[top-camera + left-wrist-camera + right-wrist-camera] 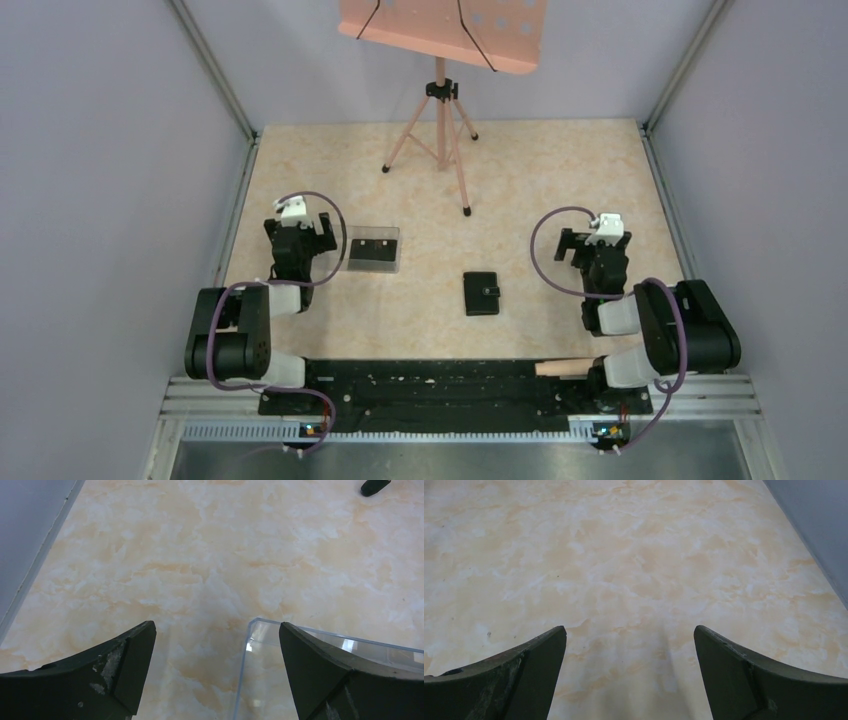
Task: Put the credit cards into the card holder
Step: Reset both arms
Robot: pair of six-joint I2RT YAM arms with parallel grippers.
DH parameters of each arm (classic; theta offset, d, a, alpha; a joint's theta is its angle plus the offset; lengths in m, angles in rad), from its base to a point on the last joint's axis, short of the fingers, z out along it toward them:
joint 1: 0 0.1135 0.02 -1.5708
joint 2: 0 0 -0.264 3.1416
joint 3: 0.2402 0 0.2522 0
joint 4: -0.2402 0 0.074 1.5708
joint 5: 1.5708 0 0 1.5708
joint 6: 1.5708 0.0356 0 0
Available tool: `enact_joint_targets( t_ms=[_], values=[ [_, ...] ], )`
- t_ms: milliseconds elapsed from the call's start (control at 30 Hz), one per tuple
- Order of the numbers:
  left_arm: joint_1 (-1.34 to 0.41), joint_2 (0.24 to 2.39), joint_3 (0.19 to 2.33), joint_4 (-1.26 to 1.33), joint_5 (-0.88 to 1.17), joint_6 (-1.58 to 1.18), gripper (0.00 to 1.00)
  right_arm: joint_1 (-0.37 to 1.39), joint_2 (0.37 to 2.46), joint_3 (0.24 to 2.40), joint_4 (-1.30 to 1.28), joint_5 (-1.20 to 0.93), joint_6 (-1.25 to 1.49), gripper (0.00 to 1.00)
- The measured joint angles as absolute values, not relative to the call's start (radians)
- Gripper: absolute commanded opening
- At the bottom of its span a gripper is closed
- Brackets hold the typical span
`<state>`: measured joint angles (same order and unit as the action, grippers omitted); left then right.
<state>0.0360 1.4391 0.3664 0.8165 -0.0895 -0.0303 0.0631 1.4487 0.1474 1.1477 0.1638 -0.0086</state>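
Both claws stand wide apart and hold nothing. The left claw [215, 630] hovers at a corner of the clear box [395, 250], the right claw [630, 632] over bare counter [520, 200]. The credit cards [370, 248] seem to lie flat inside that box. The card holder [481, 293] lies shut mid-counter. The thin cards may slip, the box wall may block the reach or the box may slide, and the shut holder could skid.

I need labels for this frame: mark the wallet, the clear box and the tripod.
wallet [481, 293]: top view, middle of its closed black cover.
clear box [394, 251]: top view, its right wall.
tripod [440, 91]: top view, black hub where the legs meet.
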Motion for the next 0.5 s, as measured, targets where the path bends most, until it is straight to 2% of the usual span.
enact_joint_targets(
  t_ms=[500],
  values=[
    [0.036, 1.439, 0.366, 0.816, -0.089, -0.030, 0.99, 0.063, 1.449, 0.153, 1.168, 0.163, -0.009, 0.99]
  ],
)
